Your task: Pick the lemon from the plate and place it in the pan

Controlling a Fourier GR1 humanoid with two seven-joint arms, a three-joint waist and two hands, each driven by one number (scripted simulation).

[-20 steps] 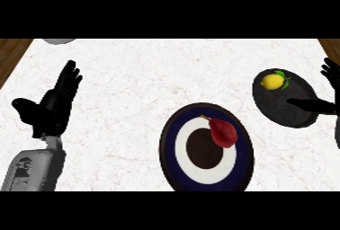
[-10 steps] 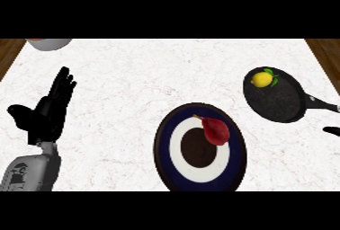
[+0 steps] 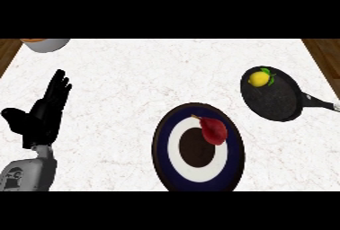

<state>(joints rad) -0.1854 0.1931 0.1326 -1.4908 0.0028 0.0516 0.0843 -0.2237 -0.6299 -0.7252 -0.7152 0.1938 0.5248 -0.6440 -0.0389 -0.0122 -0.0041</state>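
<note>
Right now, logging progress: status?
Left hand open, resting at left. Right hand out of view. Yellow lemon in black pan. Red pear-like fruit on plate.

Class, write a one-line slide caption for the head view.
Lemon sits in the black pan; a red fruit lies on the plate.

No text, label, brand, number or sign can be read anywhere on the worktop (image 3: pixel 166 72) or things.

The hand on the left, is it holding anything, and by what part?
Nothing. The left hand is open with fingers straight, resting at the view's left. The lemon lies in the pan.
</note>
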